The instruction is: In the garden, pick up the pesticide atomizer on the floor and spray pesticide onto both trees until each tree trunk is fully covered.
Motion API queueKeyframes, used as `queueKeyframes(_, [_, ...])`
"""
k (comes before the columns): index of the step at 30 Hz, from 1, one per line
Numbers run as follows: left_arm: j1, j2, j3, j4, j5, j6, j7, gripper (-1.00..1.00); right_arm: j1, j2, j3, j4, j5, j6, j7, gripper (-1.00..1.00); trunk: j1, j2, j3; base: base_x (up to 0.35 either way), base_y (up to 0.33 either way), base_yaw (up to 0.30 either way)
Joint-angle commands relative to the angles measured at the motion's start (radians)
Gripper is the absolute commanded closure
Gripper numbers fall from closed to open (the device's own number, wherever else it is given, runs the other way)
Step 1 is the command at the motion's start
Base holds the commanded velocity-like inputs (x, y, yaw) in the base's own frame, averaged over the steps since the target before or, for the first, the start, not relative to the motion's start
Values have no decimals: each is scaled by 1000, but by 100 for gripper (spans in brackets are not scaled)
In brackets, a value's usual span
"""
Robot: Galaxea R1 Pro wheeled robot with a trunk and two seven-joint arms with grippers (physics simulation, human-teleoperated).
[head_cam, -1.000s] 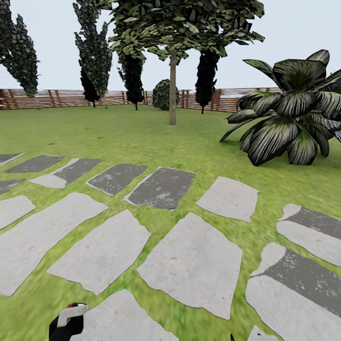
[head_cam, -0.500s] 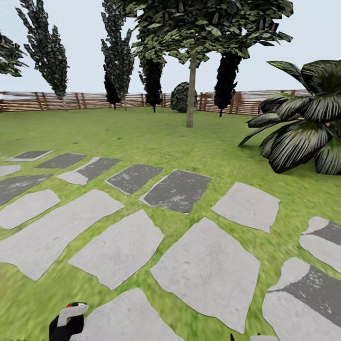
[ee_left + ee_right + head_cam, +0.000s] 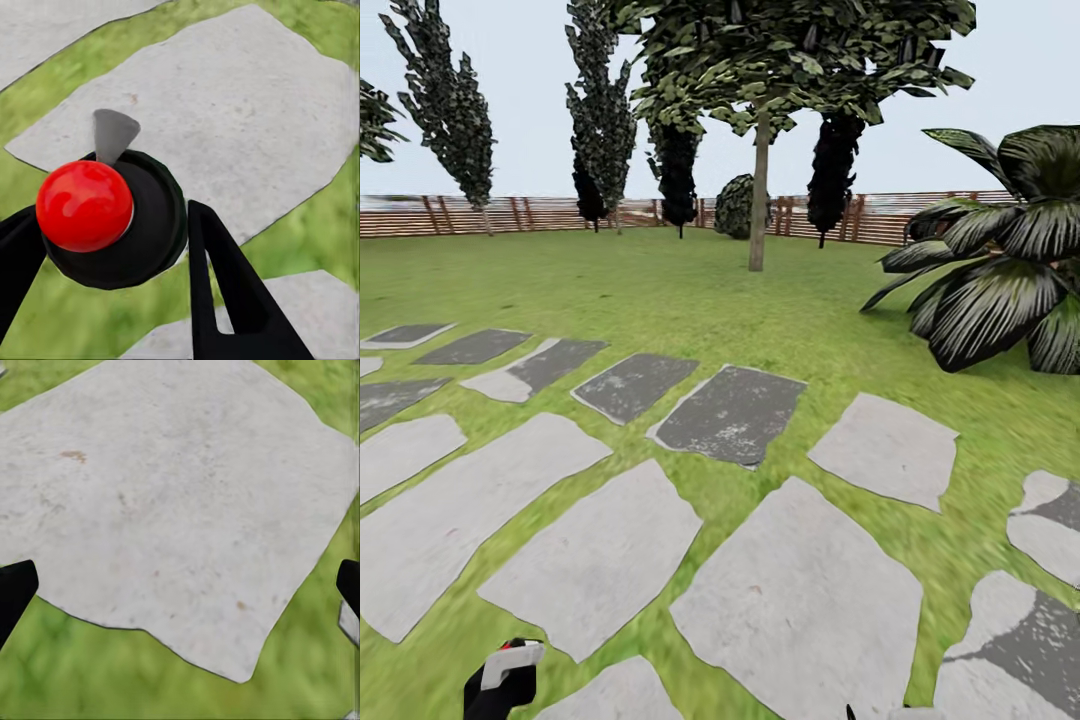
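Paving stones [image 3: 805, 610] have slid lower as the camera advances; left fingers [image 3: 225, 292] pinching the pesticide atomizer [image 3: 112, 217], right fingers [image 3: 15, 589] spread, bumps might loosen it

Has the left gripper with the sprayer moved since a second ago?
No. The left gripper, shut on the atomizer, sits at the same spot by the head view's bottom edge; the paving stones shifted because the camera moved.

A green lawn [image 3: 660, 290] was crossed by a path of irregular grey stepping stones [image 3: 805, 610], some pale and some darkened. The ground was enclosed at the far side by a brown slatted wooden fence [image 3: 510, 215], along which dark cypresses [image 3: 455, 110] were ranged. A broad-leaved palm [image 3: 990, 270] was seen at the right under a pale, overcast sky [image 3: 520, 60].
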Motion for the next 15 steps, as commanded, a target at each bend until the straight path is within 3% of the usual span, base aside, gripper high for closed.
queueKeyframes(1, [-1,-1,9,0,-1,-2,-10,100,-1,0,0,1,1,-3,0,-100,0,0,-1,337,0,-282])
queueKeyframes(5, [-1,-1,9,3,-1,-2,-10,100,-1,0,0,0,1,-3,0,-100,0,0,-1,337,0,-218])
queueKeyframes(15, [-1,-1,9,6,-1,-4,-10,100,-1,0,-2,-1,1,-3,1,-100,0,0,-1,337,0,-16])
